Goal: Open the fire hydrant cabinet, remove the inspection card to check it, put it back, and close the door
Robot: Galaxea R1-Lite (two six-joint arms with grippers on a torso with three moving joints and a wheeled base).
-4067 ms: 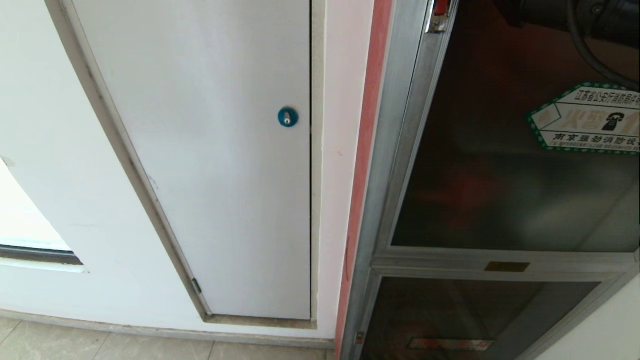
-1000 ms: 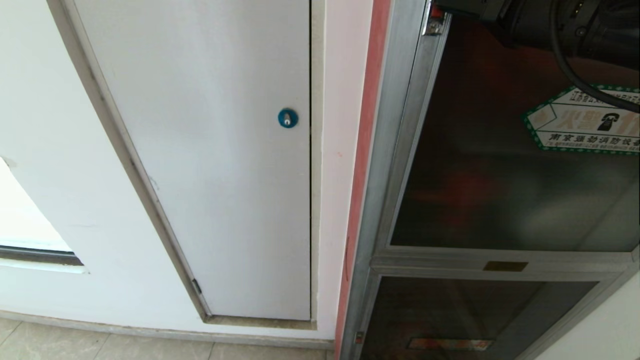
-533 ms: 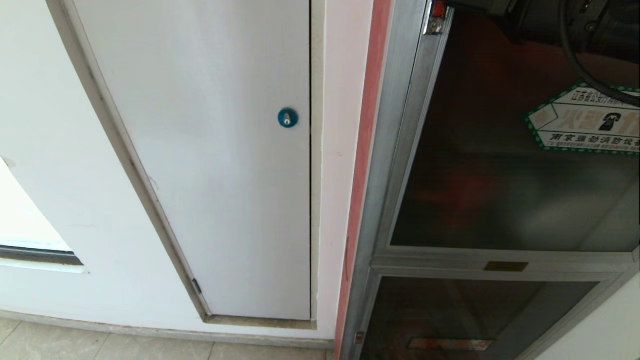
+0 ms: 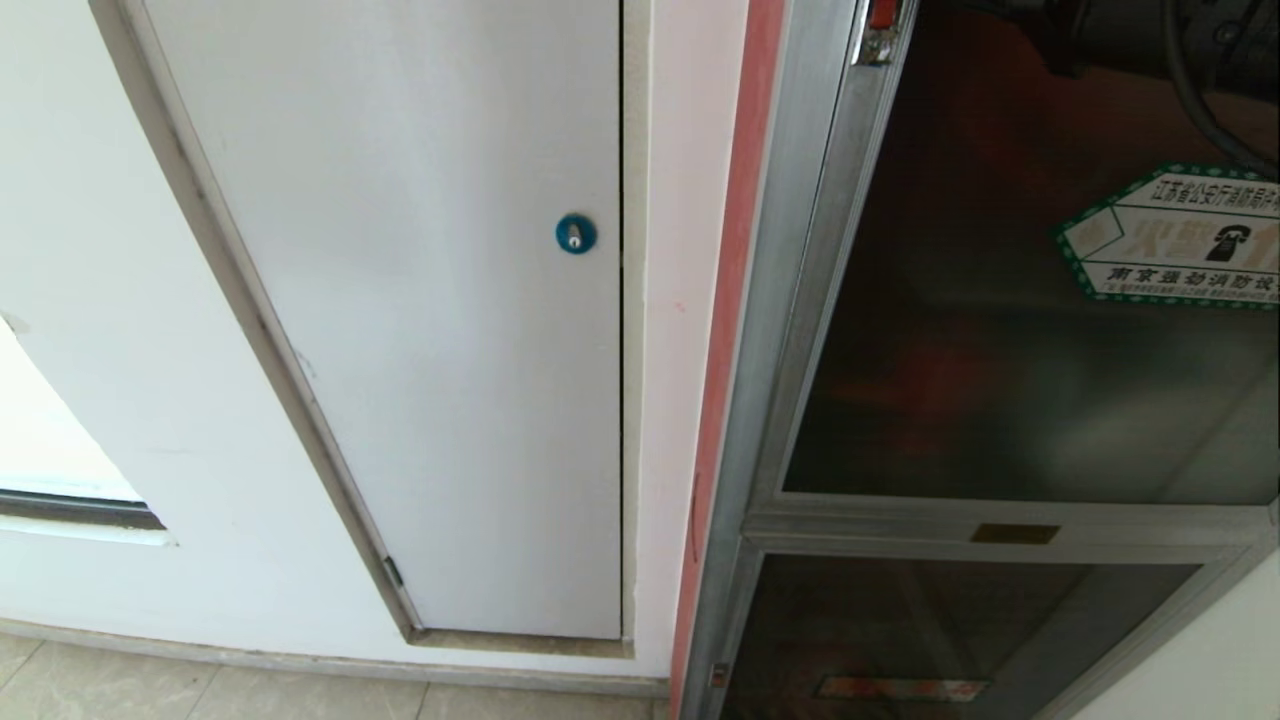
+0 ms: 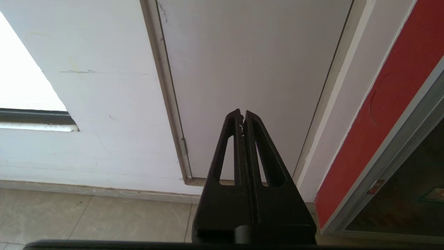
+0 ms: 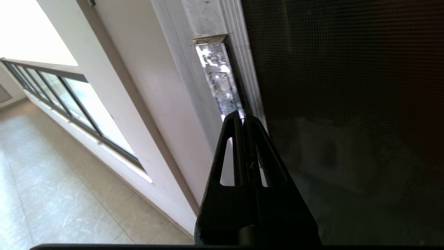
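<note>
A: Closest to us, the right gripper (image 6: 243,119), fingers pressed tight together with nothing between them, tips right up at the shiny latch plate (image 6: 218,78) on the aluminium edge of the door (image 6: 340,121).

B: And the other arm?

A: Parked low. The left gripper (image 5: 242,116) is pinched closed too, empty, pointing at the foot of the white panel (image 5: 249,69) near the floor tiles (image 5: 86,218).

B: Where does that leave the job?

A: Right at the start, I'd say. From the head camera the door (image 4: 1000,380) with its green-bordered hexagonal sticker (image 4: 1175,240) sits flush in the frame of the fire hydrant cabinet (image 4: 790,300), so it looks closed. The red latch (image 4: 882,14) is just at the top edge of that view, with the dark bulk of the right arm (image 4: 1150,35) beside it.

B: Any sign of the inspection card?

A: None. Only vague red shapes show behind the dark glass, so I judge it's inside. Opening, taking the card out, checking, returning it and closing all seem yet to come.

B: Farthest back?

A: The blue round lock (image 4: 575,234) on the white panel, untouched and not part of this.
</note>
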